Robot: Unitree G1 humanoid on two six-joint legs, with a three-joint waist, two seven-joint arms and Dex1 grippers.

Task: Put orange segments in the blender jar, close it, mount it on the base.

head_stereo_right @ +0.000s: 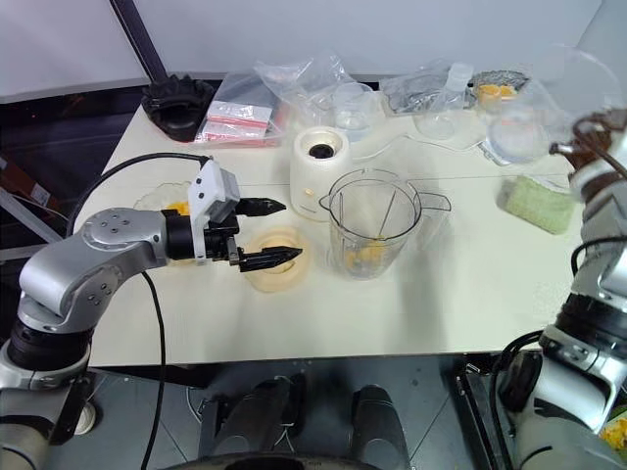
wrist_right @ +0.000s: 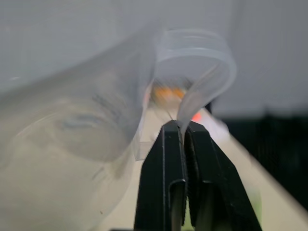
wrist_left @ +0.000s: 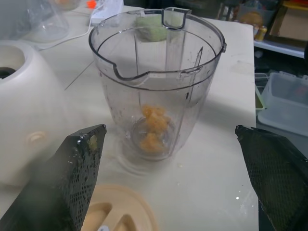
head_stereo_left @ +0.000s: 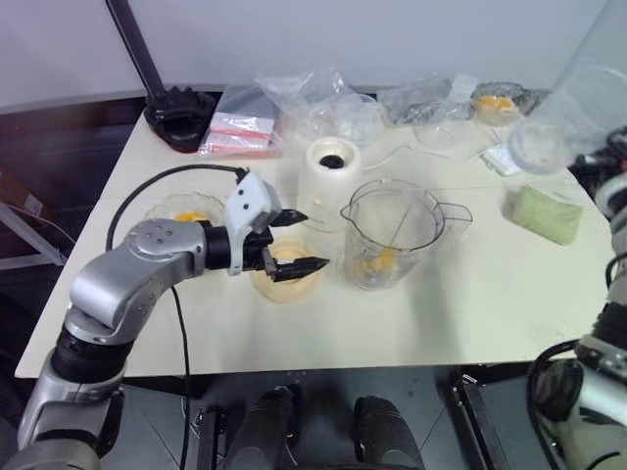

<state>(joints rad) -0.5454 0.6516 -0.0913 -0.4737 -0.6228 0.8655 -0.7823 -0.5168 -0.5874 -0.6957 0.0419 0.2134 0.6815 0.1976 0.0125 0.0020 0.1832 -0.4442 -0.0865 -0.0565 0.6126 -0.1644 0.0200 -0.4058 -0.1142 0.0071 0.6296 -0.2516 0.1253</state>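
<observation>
The big pale tabletop (head_stereo_left: pixel 490 294) holds everything. The left arm reaches in from the side, bent at the elbow, and points across toward the middle. Its left tool (head_stereo_left: pixel 291 242) hangs high over the round cream-yellow lid (head_stereo_left: pixel 285 275) with its two black fingers (wrist_left: pixel 72 178) spread wide and nothing between them. The right arm stands up at the right edge, and its right tool (wrist_right: pixel 184 132) is pressed together, pinching the thin rim of a clear plastic cup (wrist_right: pixel 192 62) held up in the air. The blender jar (head_stereo_left: pixel 392 235) stands upright and open, between the lid and the green cloth (head_stereo_left: pixel 544 213). The base (head_stereo_left: pixel 329 176) sits just behind the jar, with bare socket. A few orange segments (wrist_left: pixel 153 127) lie at the bottom of the jar
</observation>
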